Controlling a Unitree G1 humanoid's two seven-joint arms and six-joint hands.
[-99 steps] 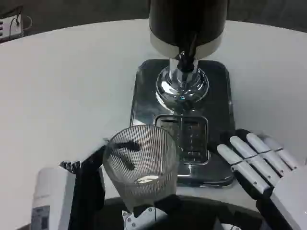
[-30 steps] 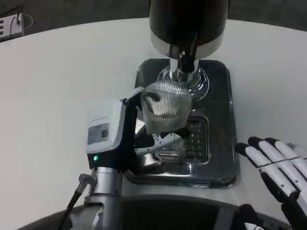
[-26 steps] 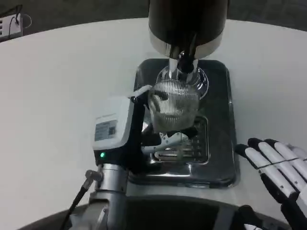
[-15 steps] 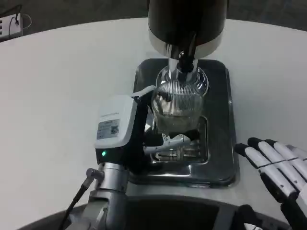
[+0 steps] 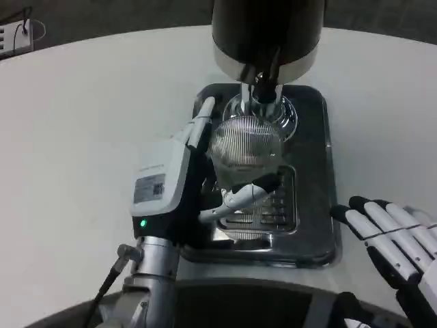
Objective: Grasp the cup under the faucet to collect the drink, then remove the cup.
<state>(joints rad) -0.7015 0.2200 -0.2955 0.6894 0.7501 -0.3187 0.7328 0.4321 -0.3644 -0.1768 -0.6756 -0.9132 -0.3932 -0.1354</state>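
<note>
I see the ribbed glass cup [image 5: 244, 152] just below the faucet [image 5: 263, 89], over the steel drip tray [image 5: 311, 205] — left hand [image 5: 179, 184] fingers opening to let go of it. Right hand [image 5: 392, 246] hovers beside the tray, fingers straight, holding nothing.

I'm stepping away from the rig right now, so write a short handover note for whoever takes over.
Left hand: letting go of the ribbed glass cup, fingers opening.
Right hand: open, held above the white table beside the steel drip tray.
Cup: over the tray, just below the faucet of the black dispenser.
Done: cup grasped and placed under the faucet.
Left: collect the drink (no flow visible), then take the cup away.
</note>
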